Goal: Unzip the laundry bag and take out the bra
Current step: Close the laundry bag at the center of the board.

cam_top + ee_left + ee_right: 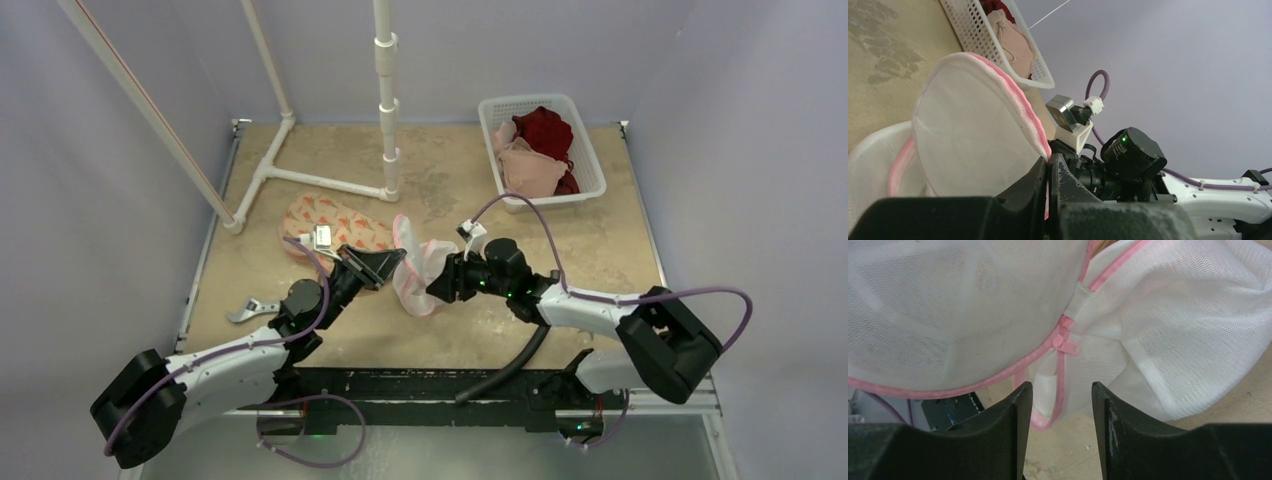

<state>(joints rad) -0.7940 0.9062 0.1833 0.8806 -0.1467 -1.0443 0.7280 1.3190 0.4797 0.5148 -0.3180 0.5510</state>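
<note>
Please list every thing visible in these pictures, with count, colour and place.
laundry bag: 1, white mesh with pink zip, table centre
zip pull: 1, pink, on the bag
patterned cloth: 1, orange, left of the bag
basket: 1, white, far right corner
red garment: 1, red, in the basket
beige garment: 1, beige, in the basket
pipe frame: 1, white, far left
metal tool: 1, grey, left table edge
table: 1, tan, under everything
left gripper: 1, black, shut on the bag's edge
right gripper: 1, black, open before the zip pull
</note>
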